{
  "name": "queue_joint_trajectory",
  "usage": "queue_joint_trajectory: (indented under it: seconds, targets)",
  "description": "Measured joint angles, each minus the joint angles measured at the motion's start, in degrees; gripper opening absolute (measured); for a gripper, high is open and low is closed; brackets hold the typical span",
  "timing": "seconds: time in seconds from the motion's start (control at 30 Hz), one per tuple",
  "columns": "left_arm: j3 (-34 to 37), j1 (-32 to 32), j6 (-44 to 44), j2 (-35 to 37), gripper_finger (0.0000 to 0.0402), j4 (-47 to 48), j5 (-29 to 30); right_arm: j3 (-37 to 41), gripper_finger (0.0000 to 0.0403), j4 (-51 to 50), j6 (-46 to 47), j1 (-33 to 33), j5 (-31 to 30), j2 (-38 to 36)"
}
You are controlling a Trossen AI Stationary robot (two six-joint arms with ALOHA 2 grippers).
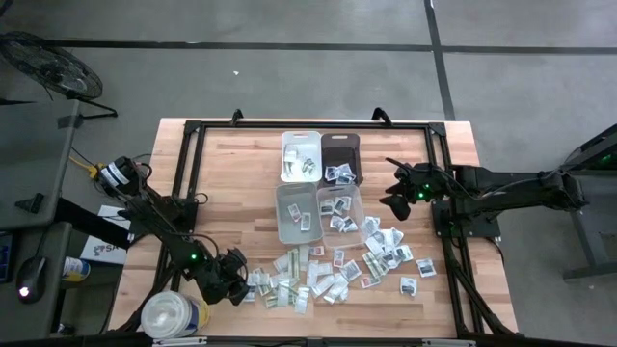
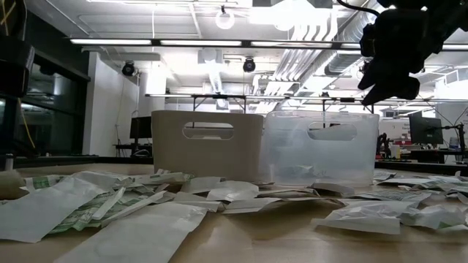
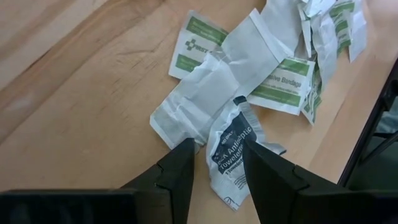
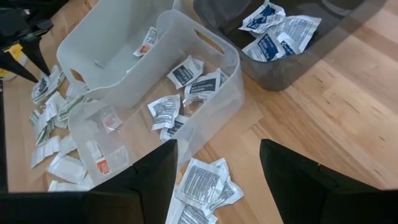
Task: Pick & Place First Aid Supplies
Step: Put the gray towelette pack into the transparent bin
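Observation:
The first aid supplies [image 1: 318, 280] are small white and green-printed packets strewn over the near half of the wooden table, with more [image 1: 390, 253] to the right. My left gripper [image 1: 241, 281] [image 3: 216, 146] is low at the heap's left end, part open around a crumpled white "Antiseptic Towelette" packet [image 3: 231, 155]. My right gripper [image 1: 395, 198] [image 4: 217, 149] [image 2: 391, 55] hangs open and empty above the table, just right of the bins. Some packets lie inside the clear bin [image 4: 186, 81] and the dark bin [image 4: 280, 31]. My left gripper has the towelette packet's crumpled middle [image 3: 224, 163] between its two fingers [image 3: 264, 174]. The fingers slant down at it from the table's left. The packet is buckled between them, and its far end [image 3: 239, 115] rests against a plain white packet [image 3: 193, 99] on the table.
Four small bins stand mid-table: white [image 1: 301, 154] and dark [image 1: 340, 156] at the back, two clear ones [image 1: 297, 214] [image 1: 339, 207] in front. A big white round tub [image 1: 174, 313] stands at the near left corner. Black frame rails [image 1: 193, 193] run along the table's edges.

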State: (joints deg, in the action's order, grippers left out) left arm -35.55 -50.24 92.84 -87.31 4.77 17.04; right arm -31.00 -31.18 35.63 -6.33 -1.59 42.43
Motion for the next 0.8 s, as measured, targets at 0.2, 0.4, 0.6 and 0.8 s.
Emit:
queue_joint_trajectory:
  seconds: [0.2,0.4,0.6,0.8]
  targets:
    - [-0.02,0.0,0.0,0.0,0.0138,0.31,-0.07,0.0,0.0222,-1.0,-0.05,0.0,-1.04,0.01]
    - [-0.02,0.0,0.0,0.0,0.0137,0.42,-0.43,0.01,0.0222,-2.98,-0.05,0.0,-1.02,-0.01]
    - [-0.02,0.0,0.0,0.04,0.0101,0.76,-3.27,0.02,0.0222,-3.72,-0.05,0.0,-1.02,-0.01]
    - [0.03,0.0,0.02,0.01,0.0037,1.1,-3.8,0.02,0.0222,-3.72,-0.05,0.0,-1.02,0.01]
